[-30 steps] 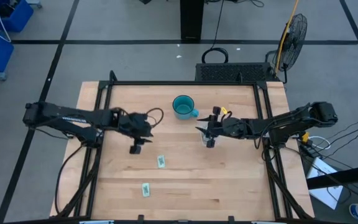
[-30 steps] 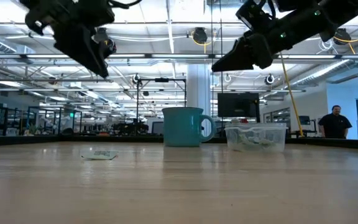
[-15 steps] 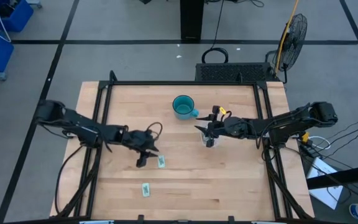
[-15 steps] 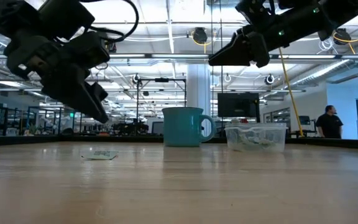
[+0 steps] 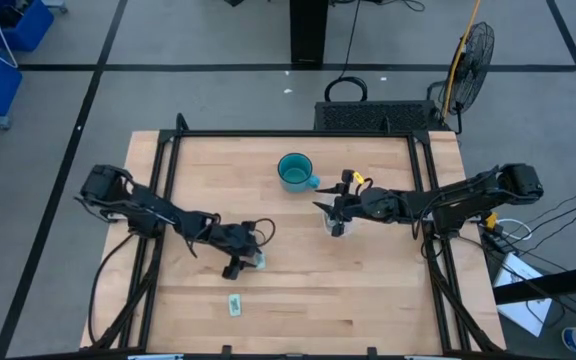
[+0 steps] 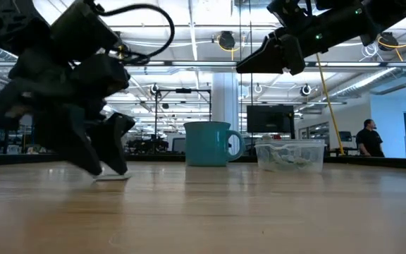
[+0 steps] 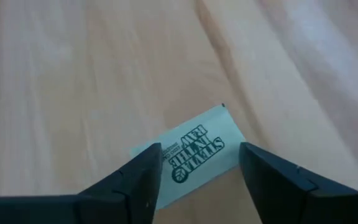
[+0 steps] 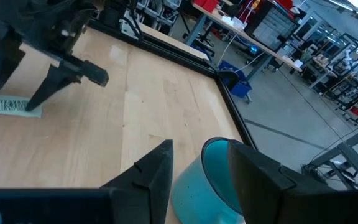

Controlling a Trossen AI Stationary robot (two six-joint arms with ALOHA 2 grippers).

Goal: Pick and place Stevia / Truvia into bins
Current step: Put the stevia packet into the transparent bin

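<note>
Left gripper (image 7: pixel 194 171): fingers spread wide, straddling 1 pale green paper Stevia packet (image 7: pixel 194 154) flat on the wooden counter (image 5: pixel 368 280), well apart from the clear plastic bin (image 6: pixel 290 155), ready to pinch. Right gripper (image 5: pixel 336 212): parted, empty, above that bin.

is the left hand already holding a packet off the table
No, the left hand is open, its fingers either side of a packet lying flat on the table.

Mug (image 5: pixel 293 171) left of bin (image 6: pixel 290 155); packet (image 7: pixel 194 154) between left hand (image 7: pixel 197 177) fingers
</note>
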